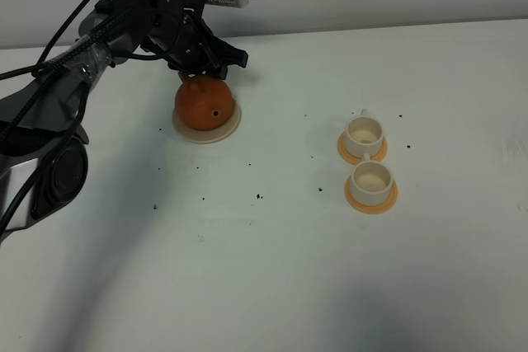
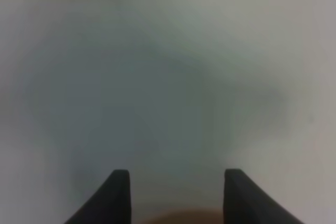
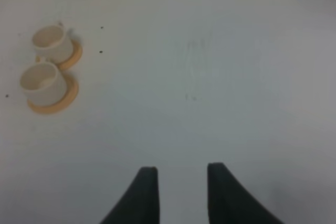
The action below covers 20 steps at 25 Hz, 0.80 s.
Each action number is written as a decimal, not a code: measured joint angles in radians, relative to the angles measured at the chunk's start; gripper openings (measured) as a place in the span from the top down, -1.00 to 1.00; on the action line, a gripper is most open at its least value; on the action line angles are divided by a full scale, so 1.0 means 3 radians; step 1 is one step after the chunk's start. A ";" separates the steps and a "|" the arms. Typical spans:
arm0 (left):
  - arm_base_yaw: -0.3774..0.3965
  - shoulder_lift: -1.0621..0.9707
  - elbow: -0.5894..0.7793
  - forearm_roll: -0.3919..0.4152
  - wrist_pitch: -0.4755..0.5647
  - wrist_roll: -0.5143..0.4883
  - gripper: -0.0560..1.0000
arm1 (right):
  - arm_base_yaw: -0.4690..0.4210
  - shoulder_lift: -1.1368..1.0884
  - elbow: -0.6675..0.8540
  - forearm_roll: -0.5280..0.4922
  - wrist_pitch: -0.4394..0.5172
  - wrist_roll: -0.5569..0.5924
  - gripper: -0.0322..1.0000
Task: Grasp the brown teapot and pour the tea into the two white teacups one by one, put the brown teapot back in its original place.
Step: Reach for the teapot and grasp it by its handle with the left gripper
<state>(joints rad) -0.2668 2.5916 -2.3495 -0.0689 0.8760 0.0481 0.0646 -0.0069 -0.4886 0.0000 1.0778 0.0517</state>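
High view: a white table flecked with dark specks. The left gripper hangs directly over the teapot, left of the table's middle, toward the back. The pot sits upright on its saucer. Its lid and handle are only partly hidden by the gripper, and the handle is on the pot's far side, to the left. A small dark spot on the pot's body faces the near side and may be the spout mouth. Two cups stand well apart from the pot, to the right, each on an orange coaster: the far cup and the near cup, just beside one another. The table between pot and cups is bare and leaves open room for a carry across. The left arm is clearly the nearer one to the pot. The right arm is out of sight here.

Left wrist view: a blurred picture. Two dark fingers stand wide apart, clamped on nothing visible. A brown sliver of teapot shows low between them, so the pot lies below the fingers, probably close to the palm.

Right wrist view: the right gripper has its fingers apart over bare table. Both cups sit well away from it, off to one side.
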 joint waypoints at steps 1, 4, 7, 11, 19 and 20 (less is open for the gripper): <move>0.0000 -0.0008 0.0000 0.0003 0.0025 -0.0003 0.10 | 0.0000 0.0000 0.0000 0.0000 0.0000 0.0000 0.47; 0.0000 -0.0028 -0.0003 0.0022 0.0096 -0.0019 0.11 | 0.0000 0.0000 0.0000 0.0000 0.0000 0.0000 0.47; 0.0000 -0.0043 -0.0003 0.0025 0.0151 -0.0032 0.11 | -0.0004 0.0000 0.0000 0.0021 0.0000 0.0000 0.47; 0.0033 -0.0076 -0.0003 0.0084 0.0206 -0.0095 0.11 | -0.0004 0.0000 0.0000 0.0021 0.0000 0.0000 0.47; 0.0113 -0.0087 -0.0003 0.0230 0.0164 -0.0183 0.11 | -0.0004 0.0000 0.0000 0.0021 0.0000 0.0000 0.47; 0.0116 -0.0087 -0.0003 0.0230 0.0141 -0.0183 0.11 | -0.0004 0.0000 0.0000 0.0021 0.0000 0.0000 0.47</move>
<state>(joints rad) -0.2320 2.5654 -2.3504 0.0000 0.9183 -0.0068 0.0634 -0.0069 -0.4886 0.0064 1.0778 0.0517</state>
